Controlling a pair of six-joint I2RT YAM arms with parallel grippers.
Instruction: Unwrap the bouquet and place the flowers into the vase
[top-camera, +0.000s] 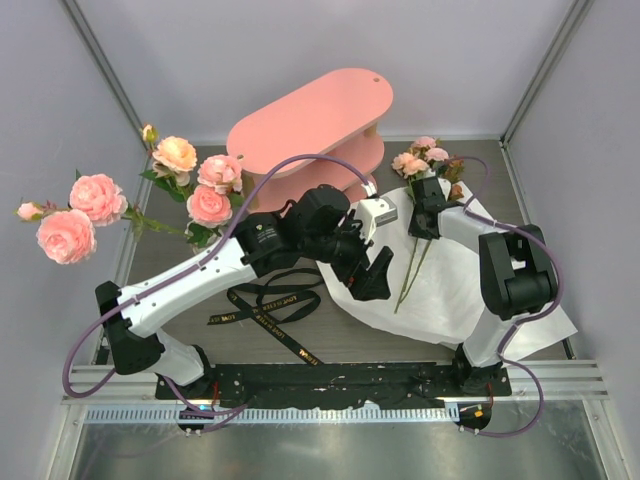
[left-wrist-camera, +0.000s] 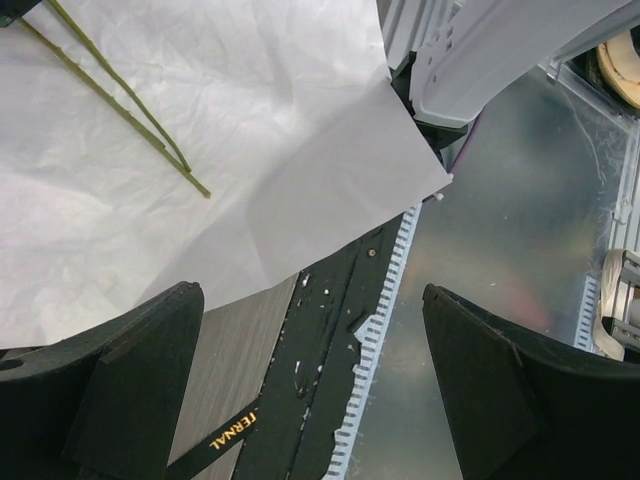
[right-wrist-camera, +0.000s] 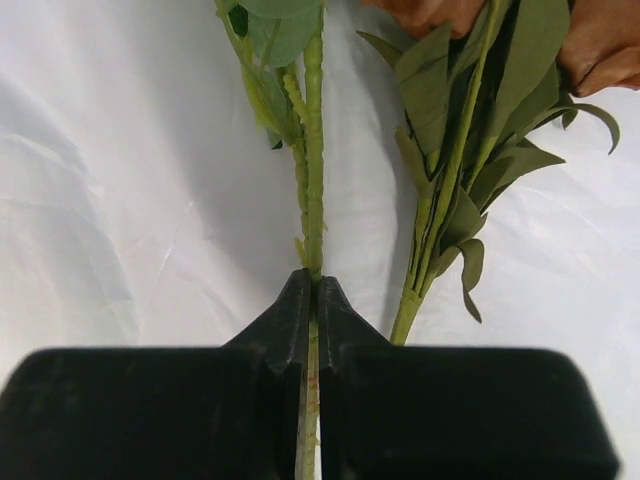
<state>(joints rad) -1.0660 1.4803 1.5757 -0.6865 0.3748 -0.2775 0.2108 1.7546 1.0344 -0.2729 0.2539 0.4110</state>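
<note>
The right gripper (right-wrist-camera: 312, 300) is closed tight on one green rose stem (right-wrist-camera: 314, 150), which lies on the white paper (top-camera: 460, 290) just beside a second leafy stem (right-wrist-camera: 440, 220); the pink and rusty flower heads (top-camera: 422, 160) of these two lie near the right end of the pink shelf (top-camera: 310, 115). The left gripper (left-wrist-camera: 310, 300) hangs with its jaws wide apart and nothing between them, above the near edge of the paper, close to the black ribbon (top-camera: 270, 305); more pink and peach roses (top-camera: 97, 197) stand at the far left, well apart from the paper, and what holds them I cannot tell.
</note>
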